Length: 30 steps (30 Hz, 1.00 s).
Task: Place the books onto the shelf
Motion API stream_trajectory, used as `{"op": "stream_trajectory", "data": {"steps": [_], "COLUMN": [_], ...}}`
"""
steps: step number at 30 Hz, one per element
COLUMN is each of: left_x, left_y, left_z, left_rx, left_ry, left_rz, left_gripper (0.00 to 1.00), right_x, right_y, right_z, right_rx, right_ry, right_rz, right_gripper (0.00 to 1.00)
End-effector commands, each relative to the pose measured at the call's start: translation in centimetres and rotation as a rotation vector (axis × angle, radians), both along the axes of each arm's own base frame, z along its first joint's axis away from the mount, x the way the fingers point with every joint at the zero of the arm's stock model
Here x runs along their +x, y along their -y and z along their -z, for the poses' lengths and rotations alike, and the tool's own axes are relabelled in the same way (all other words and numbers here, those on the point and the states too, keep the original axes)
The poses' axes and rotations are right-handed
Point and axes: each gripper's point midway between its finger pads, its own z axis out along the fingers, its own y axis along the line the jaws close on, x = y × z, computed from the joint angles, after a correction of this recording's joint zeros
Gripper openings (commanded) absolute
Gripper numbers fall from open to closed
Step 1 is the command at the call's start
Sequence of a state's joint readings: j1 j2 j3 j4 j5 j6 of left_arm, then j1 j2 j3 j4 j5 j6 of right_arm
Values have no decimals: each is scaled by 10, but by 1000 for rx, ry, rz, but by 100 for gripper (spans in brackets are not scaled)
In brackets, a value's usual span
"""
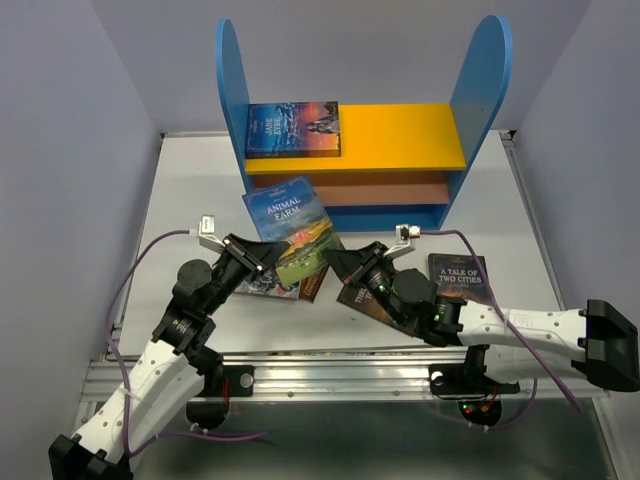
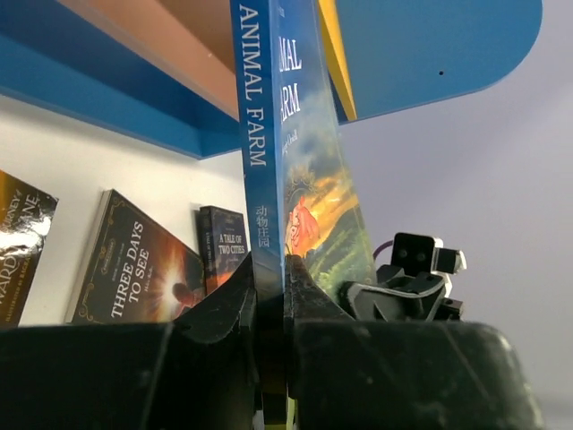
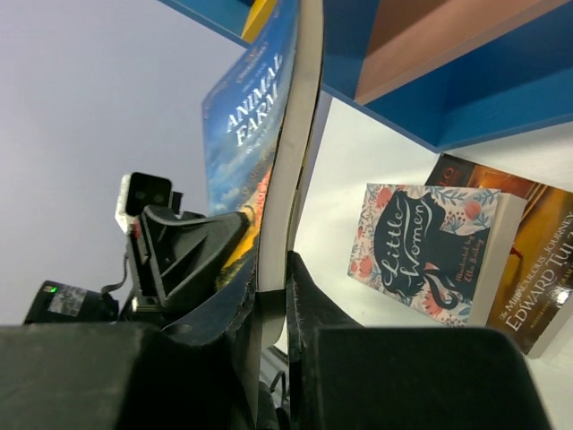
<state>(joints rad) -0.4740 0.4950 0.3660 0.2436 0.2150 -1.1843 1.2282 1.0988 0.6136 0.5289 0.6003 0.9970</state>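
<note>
Jaws of matte black plastic on the left gripper [image 2: 270,285] stand almost closed, pinching the glossy blue spine of Animal Farm [image 2: 269,134] near its lower end, at the bottom centre of the left wrist view. Opposite it, the right gripper [image 3: 273,269] is just as narrowly closed, clamped on the same book's pale, slightly bowed page edge. The thin paperback is thus held between both arms in the middle of the overhead frame, with its painted cover facing up. Beyond the fingers, other slim books lie flat on the smooth white table [image 1: 200,180]: dark Three Days to See [image 2: 134,273] at lower left of the left wrist view, A Tale of Two Cities [image 1: 458,278] at right of centre from above, and floral Little Women [image 3: 416,251] at right in the right wrist view. Farthest back, at the upper centre of the overhead frame, stands the painted wooden shelf [image 1: 485,70], with tall rounded blue side panels, a yellow top board, a brownish-pink middle board and a blue base. Jane Eyre [image 1: 293,130] lies flat at the left end of the yellow board.
</note>
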Motion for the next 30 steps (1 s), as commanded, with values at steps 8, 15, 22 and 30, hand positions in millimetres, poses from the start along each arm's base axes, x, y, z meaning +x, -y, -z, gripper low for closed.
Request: {"op": "stream_trajectory", "data": {"steps": [8, 15, 22, 30], "left_x": [-14, -10, 22, 127], "left_y": [-4, 7, 37, 39], "left_z": [-103, -165, -221, -239], "left_rx": [-48, -13, 35, 34], "left_ry": [313, 436, 492, 266], "left_rz": [8, 33, 7, -407], "left_gripper": [0, 0, 0, 0], "right_x": [17, 33, 37, 80], "right_y": [21, 91, 158, 170], "right_z": [-7, 19, -12, -35], "right_rx": [-238, -412, -459, -592], "right_ry": [24, -20, 39, 59], "right_rz": [133, 408, 609, 600], "right_gripper": [100, 100, 100, 100]}}
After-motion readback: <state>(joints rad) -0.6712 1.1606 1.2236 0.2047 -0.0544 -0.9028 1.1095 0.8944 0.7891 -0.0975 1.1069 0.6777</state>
